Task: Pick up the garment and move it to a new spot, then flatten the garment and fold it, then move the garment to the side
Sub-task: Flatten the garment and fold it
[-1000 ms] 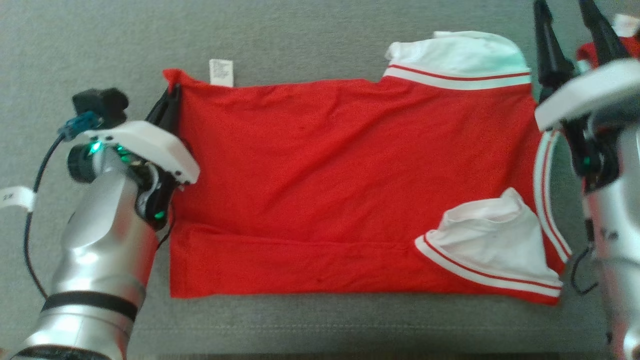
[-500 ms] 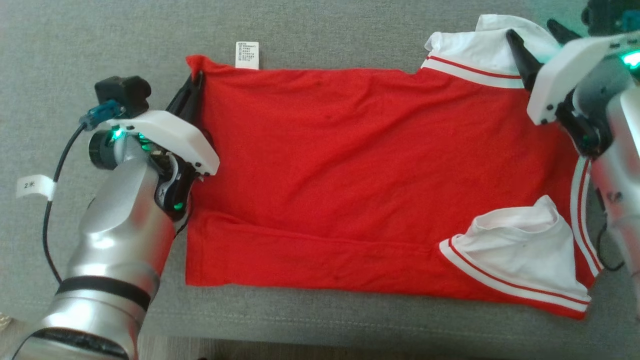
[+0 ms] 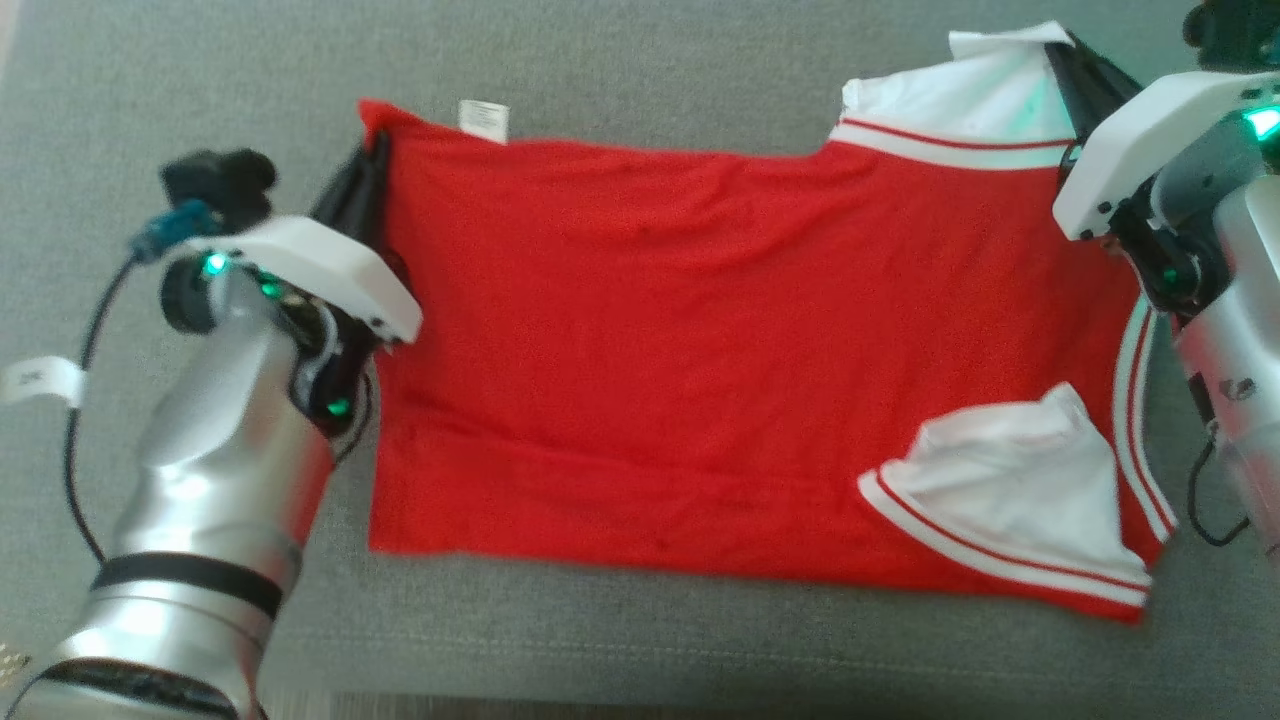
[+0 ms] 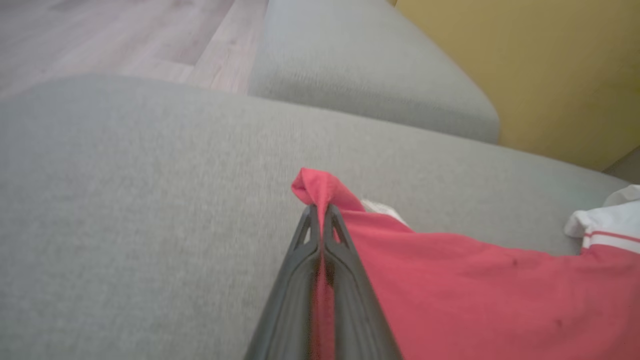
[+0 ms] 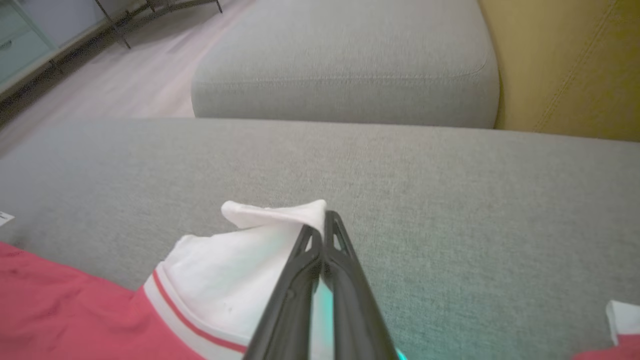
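The sofa (image 3: 640,60) carries the garment (image 3: 700,330), spread flat between your two sets of jaws, its red body running from the left jaws across to the right jaws. The change is on the right. A second ago the right jaws stood wide above the far sleeve (image 5: 235,270); now they are down and pinched shut on its outer tip. The near sleeve (image 3: 1010,470) lies loose, well short of the right jaws. The left jaws stay clamped narrow on the hem corner (image 4: 320,187), with the label (image 3: 483,115) just beside them. You now hold both far corners, so I judge the garment ready to lift and fold.
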